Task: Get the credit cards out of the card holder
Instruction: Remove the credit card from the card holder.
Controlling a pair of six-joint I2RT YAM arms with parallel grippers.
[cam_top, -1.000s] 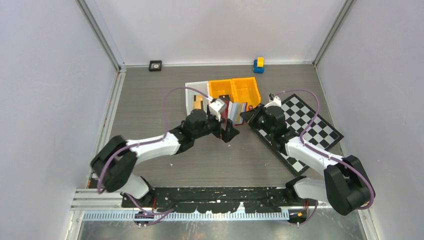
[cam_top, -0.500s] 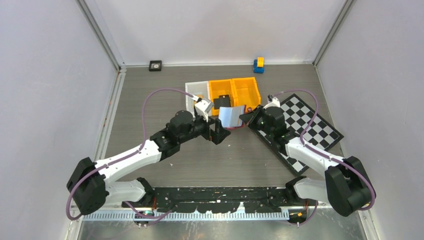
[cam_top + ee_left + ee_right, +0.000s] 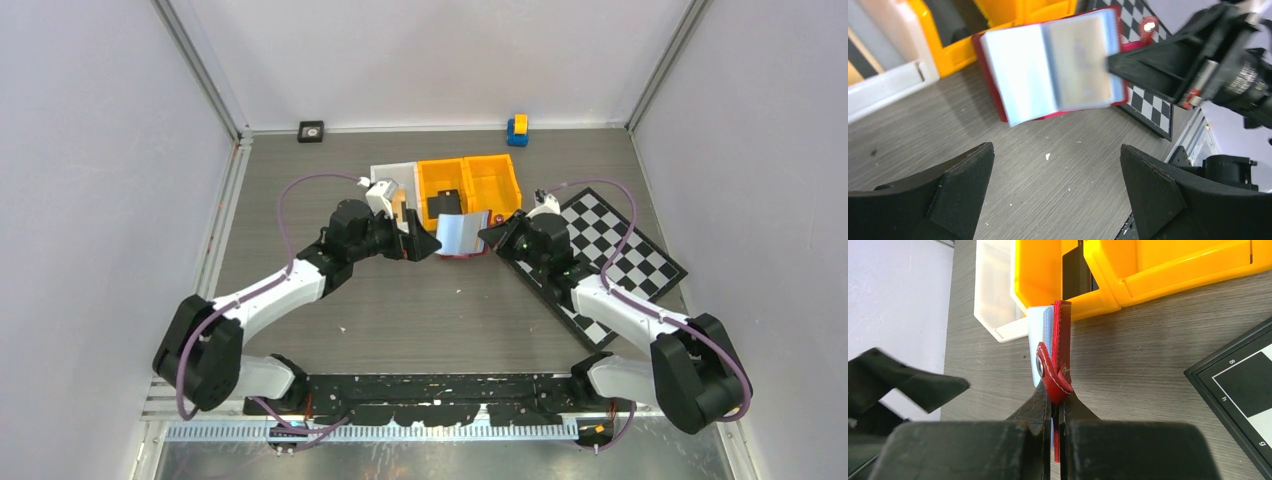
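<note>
My right pincer (image 3: pixel 1054 400) clamped shut on card holder (image 3: pixel 1048 65) edge, holder spread open mid-frame below orange bins (image 3: pixel 470 180). Tan credit card (image 3: pixel 1080 62) in sleeve. Left pincer (image 3: pixel 422 246) wide open, empty, just left.

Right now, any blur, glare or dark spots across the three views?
Left wrist: the card holder is soft and smeared, its card print unreadable, while the table is sharp. Right wrist: its red edge is crisp; the right gripper, shut on it, sits near and dark. Top external: even light, soft shadows.
</note>
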